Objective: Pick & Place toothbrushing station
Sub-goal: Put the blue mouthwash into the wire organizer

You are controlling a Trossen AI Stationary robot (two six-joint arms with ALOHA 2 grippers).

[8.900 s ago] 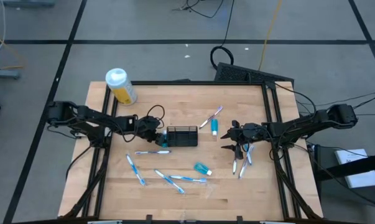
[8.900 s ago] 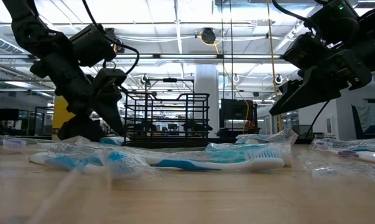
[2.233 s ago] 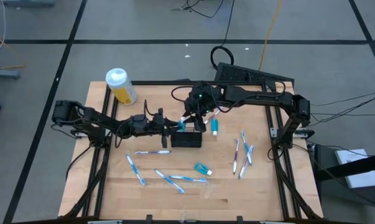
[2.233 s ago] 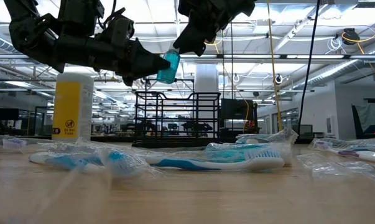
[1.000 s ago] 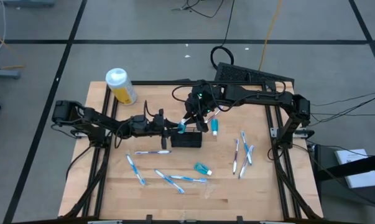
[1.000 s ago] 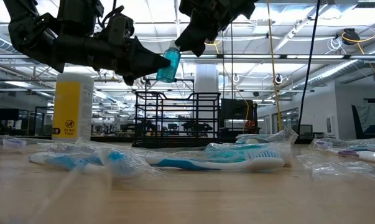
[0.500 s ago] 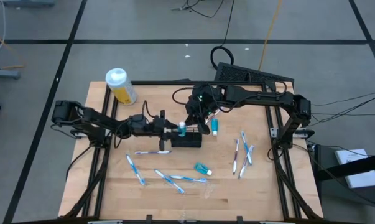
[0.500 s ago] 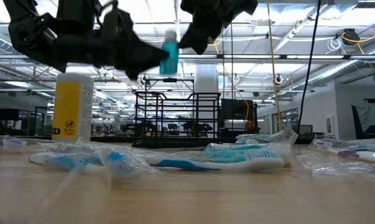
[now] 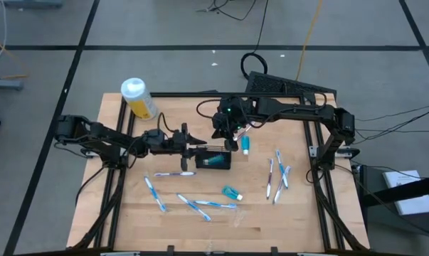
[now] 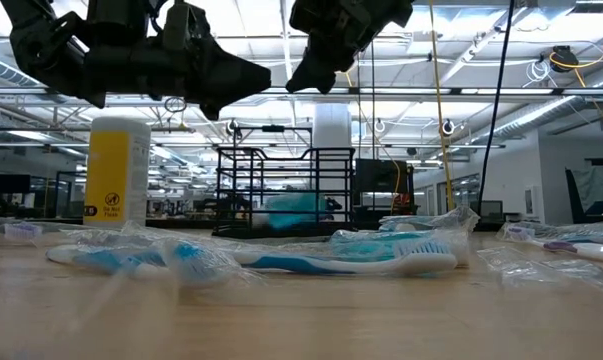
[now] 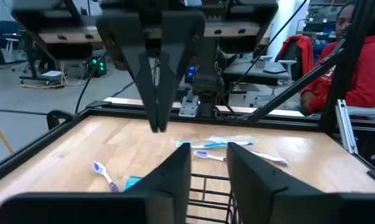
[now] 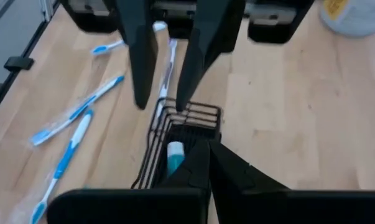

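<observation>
Since half a sec ago the teal tube (image 9: 215,161) has left the grippers: it was up between them, now it lies inside the basket (image 9: 213,158), seen through the mesh in the low view and from the right wrist cam. You can count that tube as placed.

Largest to smallest: the table (image 9: 171,227) carries the yellow bottle (image 9: 137,98) at about 10 o'clock, basket near centre. Left gripper (image 9: 197,149) hovers just at the basket's 9 o'clock edge, fingers spread w/ a gap, holding nothing. Right gripper (image 9: 228,141) hangs above the basket's 1 o'clock corner, fingers pressed together, empty.

Left to do, judging by the layout: a second teal tube (image 9: 246,146) just beside the basket at 3 o'clock, a third (image 9: 232,192) at 5 o'clock, loose toothbrushes (image 9: 196,204) at 6–7 o'clock and more brushes (image 9: 277,174) at 4 o'clock. So task is early on; most items are outside the basket.
</observation>
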